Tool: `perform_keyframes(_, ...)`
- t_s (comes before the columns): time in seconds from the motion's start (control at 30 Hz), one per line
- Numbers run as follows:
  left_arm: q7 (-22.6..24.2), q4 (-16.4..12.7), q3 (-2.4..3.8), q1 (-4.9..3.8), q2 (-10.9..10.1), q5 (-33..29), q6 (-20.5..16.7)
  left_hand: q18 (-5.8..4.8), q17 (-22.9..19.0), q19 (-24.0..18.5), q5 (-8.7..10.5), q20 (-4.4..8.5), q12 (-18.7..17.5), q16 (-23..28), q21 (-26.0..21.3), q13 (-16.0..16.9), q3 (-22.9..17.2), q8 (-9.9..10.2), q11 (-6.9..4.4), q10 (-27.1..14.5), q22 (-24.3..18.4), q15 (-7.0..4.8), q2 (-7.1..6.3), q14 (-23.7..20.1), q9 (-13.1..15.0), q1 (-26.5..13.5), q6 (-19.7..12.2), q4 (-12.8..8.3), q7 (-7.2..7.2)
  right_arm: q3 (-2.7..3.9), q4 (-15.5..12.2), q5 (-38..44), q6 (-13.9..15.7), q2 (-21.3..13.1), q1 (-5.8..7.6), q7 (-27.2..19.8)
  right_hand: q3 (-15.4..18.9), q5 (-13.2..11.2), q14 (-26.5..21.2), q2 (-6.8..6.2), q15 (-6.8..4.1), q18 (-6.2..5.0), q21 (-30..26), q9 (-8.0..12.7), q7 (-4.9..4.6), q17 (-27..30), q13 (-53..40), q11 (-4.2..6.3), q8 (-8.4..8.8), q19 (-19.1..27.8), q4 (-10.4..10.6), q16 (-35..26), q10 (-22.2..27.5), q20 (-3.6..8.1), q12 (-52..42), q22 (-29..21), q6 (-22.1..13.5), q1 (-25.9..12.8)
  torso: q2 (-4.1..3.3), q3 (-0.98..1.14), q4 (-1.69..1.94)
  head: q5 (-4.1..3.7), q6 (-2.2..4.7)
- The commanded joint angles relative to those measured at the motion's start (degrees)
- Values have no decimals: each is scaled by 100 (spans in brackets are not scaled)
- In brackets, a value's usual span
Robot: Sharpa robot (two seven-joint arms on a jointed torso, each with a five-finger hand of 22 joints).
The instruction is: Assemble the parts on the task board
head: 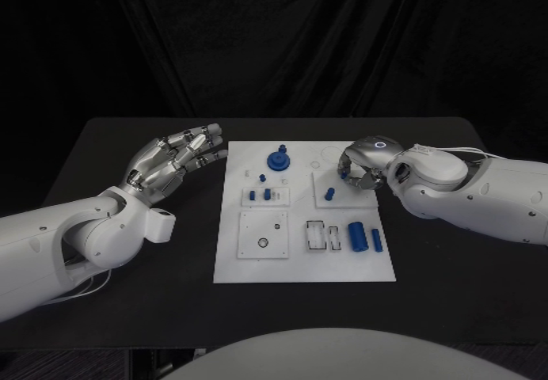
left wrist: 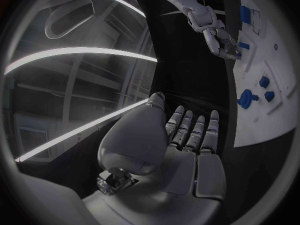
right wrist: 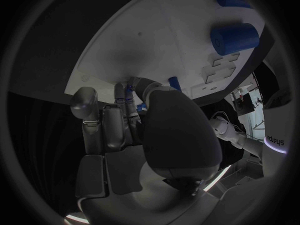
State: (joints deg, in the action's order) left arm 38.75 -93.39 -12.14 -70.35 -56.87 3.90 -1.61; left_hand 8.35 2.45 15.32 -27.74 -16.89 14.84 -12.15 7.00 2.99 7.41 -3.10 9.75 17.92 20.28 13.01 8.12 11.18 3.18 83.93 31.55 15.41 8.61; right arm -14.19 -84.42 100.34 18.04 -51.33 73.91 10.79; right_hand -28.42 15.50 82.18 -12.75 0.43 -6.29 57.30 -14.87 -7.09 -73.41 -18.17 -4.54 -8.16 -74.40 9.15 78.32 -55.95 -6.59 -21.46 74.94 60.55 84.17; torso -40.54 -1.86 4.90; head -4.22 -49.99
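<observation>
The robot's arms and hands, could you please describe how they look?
Both arms are bulky, smooth white shells with rounded joints. The left arm carries a boxy white block near its wrist, with thin cables below it. Each ends in a silver, metallic, segmented hand: the left hand and the right hand, which bears a small glowing ring on its back.

The right hand (head: 363, 165) is curling over the task board (head: 304, 261), hiding its fingertips — whether they are pinching a part is unclear. Small blue parts (head: 265, 194) are too tiny to identify.
</observation>
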Motion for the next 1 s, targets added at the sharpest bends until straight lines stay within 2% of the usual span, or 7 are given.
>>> perform_keyframes(0.03, 431, 7, 4, 15, 17, 24, 107, -102, 7, 65, -35, 4, 40, -34, 39, 7, 17, -28, -13, 46, 28, 26, -8, 25, 10, 64, 58, -18, -3, 0, 16, 33, 131, 4, -24, -74, 8, 12, 37, 88, -23, -21, 68, -79, 19, -8, 48, 25, -82, -60, -56, 50, -171, 20, 33, 652, 121, -6, 3, -2, 3, 15, -1)
perform_keyframes(0.4, 348, 40, 4, 26, 46, 36, 96, -171, 20, 285, -73, 7, 135, -157, 142, 17, 14, -76, -34, 118, 132, 69, 9, 112, 39, 125, 330, -23, 129, 0, 74, -149, 258, 62, -41, -215, 27, -101, 80, 175, -64, -1, 170, -194, 6, -18, 165, 73, -120, -138, -126, 85, -500, 65, 147, 679, 189, 24, 2, 2, -4, 39, -1)
perform_keyframes(0.5, 327, 51, 4, 29, 54, 37, 97, -183, 20, 309, -96, 9, 150, -171, 153, 18, 3, -82, -28, 126, 135, 73, 5, 117, 41, 162, 363, -45, 141, 0, 90, -192, 238, 80, -43, -224, 43, -132, 72, 159, -62, -4, 141, -199, -4, 5, 197, 65, -84, -128, -121, 73, -509, 67, 201, 671, 129, 2, -2, 1, -2, 42, -1)
perform_keyframes(0.77, 276, 73, 4, 41, 69, 37, 110, -194, 20, 313, -121, 11, 158, -184, 153, 17, -16, -84, -20, 121, 123, 73, 4, 118, 42, 208, 386, -76, 154, 0, 115, -366, 156, 103, -45, -252, 62, -267, -31, 46, 14, -35, -106, -157, -106, 204, 324, -31, 130, -11, -71, -55, -410, 17, 449, 608, -186, -86, -8, 5, -2, 50, -1)
perform_keyframes(1.0, 250, 81, 4, 47, 73, 38, 116, -203, 21, 326, -147, 13, 181, -200, 157, 20, -38, -103, 7, 134, 121, 73, 6, 120, 55, 247, 507, -102, 175, 0, 121, -416, 118, 106, -45, -257, 49, -289, -59, 44, 28, -46, -170, -160, -90, 254, 352, -40, 143, 18, -61, -87, -390, -3, 507, 592, -186, -88, -7, -3, 1, 55, -1)
